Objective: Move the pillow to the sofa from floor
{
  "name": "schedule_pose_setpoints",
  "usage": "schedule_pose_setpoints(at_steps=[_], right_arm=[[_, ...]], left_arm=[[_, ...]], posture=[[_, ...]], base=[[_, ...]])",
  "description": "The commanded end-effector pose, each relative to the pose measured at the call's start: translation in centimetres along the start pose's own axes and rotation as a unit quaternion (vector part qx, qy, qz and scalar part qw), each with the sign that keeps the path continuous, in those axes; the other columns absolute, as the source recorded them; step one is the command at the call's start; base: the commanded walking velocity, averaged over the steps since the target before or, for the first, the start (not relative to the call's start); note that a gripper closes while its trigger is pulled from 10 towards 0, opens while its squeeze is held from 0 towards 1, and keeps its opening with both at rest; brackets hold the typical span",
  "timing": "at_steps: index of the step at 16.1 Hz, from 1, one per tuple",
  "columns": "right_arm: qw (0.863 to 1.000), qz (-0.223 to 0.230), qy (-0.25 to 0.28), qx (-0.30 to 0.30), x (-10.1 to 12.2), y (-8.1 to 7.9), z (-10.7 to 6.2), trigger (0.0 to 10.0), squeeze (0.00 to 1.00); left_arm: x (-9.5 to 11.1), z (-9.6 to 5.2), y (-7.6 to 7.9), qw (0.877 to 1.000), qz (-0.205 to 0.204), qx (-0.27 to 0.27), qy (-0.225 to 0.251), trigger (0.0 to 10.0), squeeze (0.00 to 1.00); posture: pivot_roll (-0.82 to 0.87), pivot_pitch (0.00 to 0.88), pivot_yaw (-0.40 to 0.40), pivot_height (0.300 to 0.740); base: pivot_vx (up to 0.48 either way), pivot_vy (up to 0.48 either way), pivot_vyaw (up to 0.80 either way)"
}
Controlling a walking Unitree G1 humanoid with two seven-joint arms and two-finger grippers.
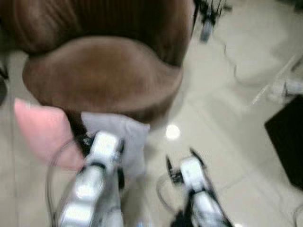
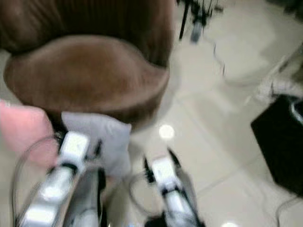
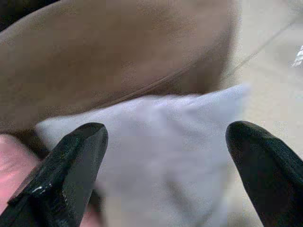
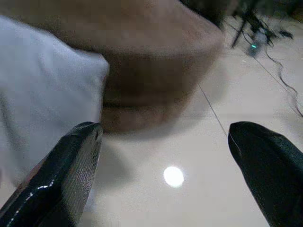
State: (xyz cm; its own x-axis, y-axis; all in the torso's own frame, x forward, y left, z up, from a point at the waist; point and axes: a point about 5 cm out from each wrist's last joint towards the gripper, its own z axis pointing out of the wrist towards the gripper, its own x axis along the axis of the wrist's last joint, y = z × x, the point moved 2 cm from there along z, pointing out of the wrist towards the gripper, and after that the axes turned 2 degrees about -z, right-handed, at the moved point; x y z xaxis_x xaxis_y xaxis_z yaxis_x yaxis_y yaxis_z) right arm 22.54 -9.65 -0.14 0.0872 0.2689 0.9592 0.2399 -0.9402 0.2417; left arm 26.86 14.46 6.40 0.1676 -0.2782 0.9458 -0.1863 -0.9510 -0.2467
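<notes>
grey pillow [image 1: 124, 137] on the floor [image 1: 222, 123], leaning against the brown sofa [image 1: 102, 71].
left gripper [image 3: 165, 156] spread wide over the pillow, holding nothing; right gripper [image 4: 165, 161] wide open beside it, empty; pink pillow [image 1: 42, 132] left of the sofa's front.

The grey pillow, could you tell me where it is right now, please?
The grey pillow leans on the floor against the brown sofa's front, beside a pink pillow, just ahead of the open left end effector.
</notes>
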Motion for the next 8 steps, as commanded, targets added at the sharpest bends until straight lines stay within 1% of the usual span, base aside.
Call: schedule_pose_setpoints(at_steps=[1,2,3,4,5,6,8], right_arm=[[1.000,0.004,-0.018,-0.005,-0.8,0.1,-0.4,10.0,0.00],[1.000,0.005,-0.018,-0.005,-0.8,0.1,-0.4,10.0,0.00],[1.000,0.007,-0.017,-0.005,-0.8,0.1,-0.3,10.0,0.00],[1.000,0.008,-0.017,-0.005,-0.7,0.0,-0.3,10.0,0.00],[1.000,0.008,-0.016,-0.005,-0.7,0.0,-0.3,10.0,0.00],[1.000,0.008,-0.016,-0.005,-0.7,0.0,-0.3,10.0,0.00],[1.000,0.008,-0.015,-0.004,-0.8,0.0,-0.3,10.0,0.00]], left_arm=[[-0.5,-0.2,-0.2,1.000,0.010,0.003,-0.009,10.0,0.00],[-0.5,-0.2,-0.2,1.000,0.011,0.005,-0.008,10.0,0.00],[-0.9,0.0,-0.6,1.000,0.013,0.011,-0.008,10.0,0.00],[-3.0,0.5,-1.5,0.999,0.015,0.016,-0.024,10.0,0.00],[-3.9,0.9,-2.1,0.999,0.010,0.020,-0.033,10.0,0.00],[-3.9,1.1,-2.3,0.999,0.004,0.022,-0.033,10.0,0.00],[-3.9,1.0,-2.3,0.999,0.005,0.016,-0.030,10.0,0.00]], posture=[[0.11,0.168,-0.042,0.515],[0.11,0.168,-0.042,0.515],[0.11,0.161,-0.040,0.515],[0.11,0.157,-0.040,0.515],[0.11,0.155,-0.040,0.515],[0.11,0.155,-0.040,0.515],[0.11,0.154,-0.042,0.515]], base=[[0.000,0.000,0.00],[0.000,0.000,0.00],[0.000,0.000,0.00],[0.000,0.000,0.00],[0.000,0.000,0.00],[0.000,0.000,0.00],[0.000,0.000,0.00]])
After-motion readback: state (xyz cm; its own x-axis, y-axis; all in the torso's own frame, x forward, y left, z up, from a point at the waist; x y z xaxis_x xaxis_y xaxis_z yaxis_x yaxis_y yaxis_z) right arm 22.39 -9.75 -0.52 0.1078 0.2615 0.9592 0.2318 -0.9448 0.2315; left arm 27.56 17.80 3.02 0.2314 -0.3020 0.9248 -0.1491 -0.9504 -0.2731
